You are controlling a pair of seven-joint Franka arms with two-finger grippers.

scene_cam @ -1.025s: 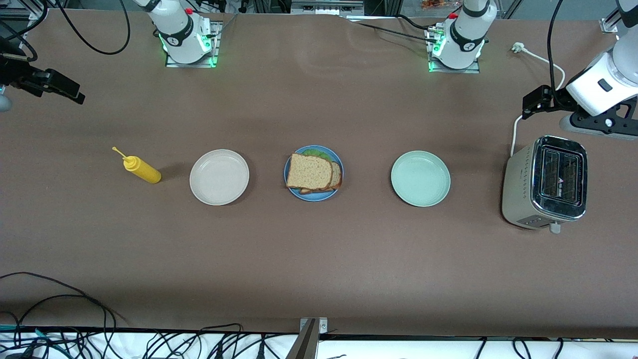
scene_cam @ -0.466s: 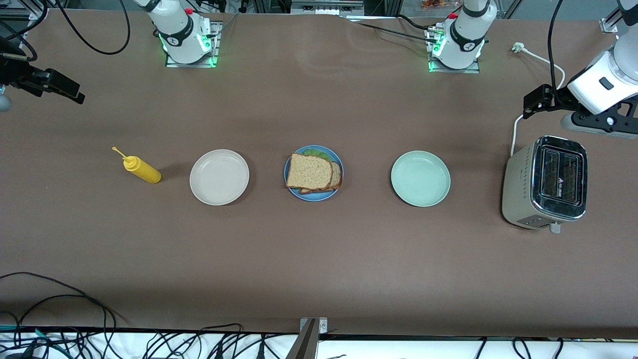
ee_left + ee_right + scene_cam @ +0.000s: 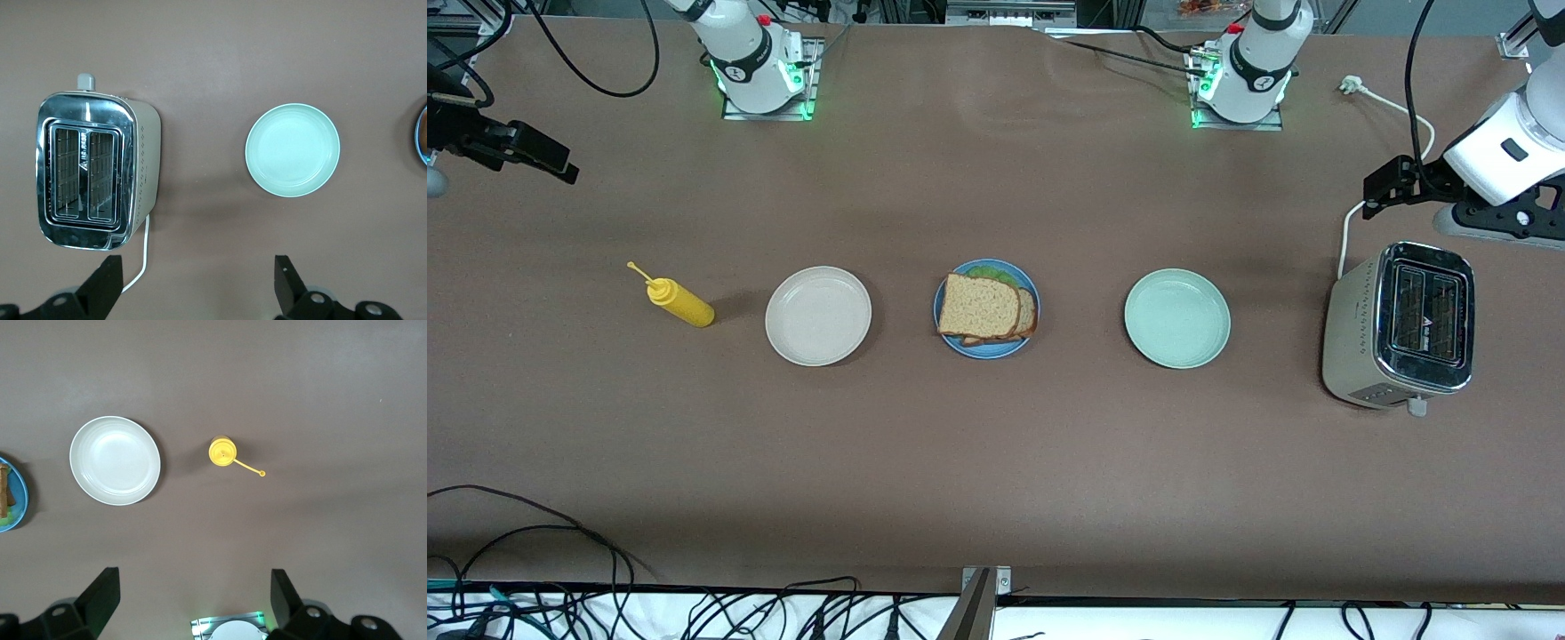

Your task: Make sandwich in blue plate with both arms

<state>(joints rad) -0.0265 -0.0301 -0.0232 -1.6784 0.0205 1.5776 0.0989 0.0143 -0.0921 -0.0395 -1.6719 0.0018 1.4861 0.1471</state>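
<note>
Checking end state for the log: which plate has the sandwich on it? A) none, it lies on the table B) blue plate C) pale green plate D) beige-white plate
B: the sandwich sits on the blue plate, in the middle of the row, while the beige-white plate and the pale green plate on either side hold nothing.

A brown table [image 3: 996, 462] fills nearly everything, evenly lit, with soft sheen patches. Along the table's edge nearest the front camera runs a white strip [image 3: 1138, 618] strewn with black cables [image 3: 525, 542], tangled toward the right arm's end.
</note>
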